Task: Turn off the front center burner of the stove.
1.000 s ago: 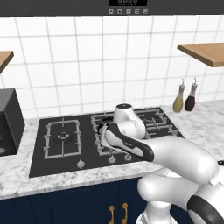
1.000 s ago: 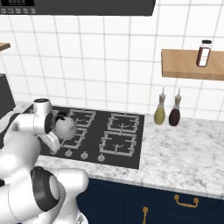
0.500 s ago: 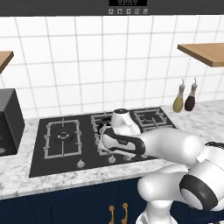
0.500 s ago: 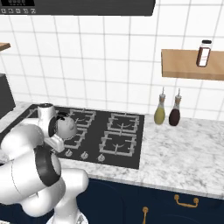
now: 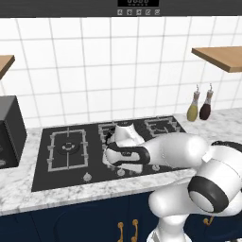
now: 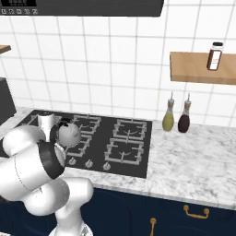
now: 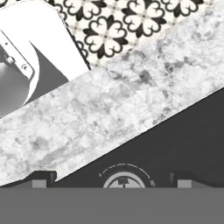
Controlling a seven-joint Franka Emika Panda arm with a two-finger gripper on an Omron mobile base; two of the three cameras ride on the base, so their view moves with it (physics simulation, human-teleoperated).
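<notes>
Silver knob sat between my claw tips, one dark tip each side w/ a gap; couldn't tell if touching. Claw hung low over stove front edge by marble counter. Front center burner lay mid-cooktop, near half, partly behind my arm. No readable writing.
</notes>
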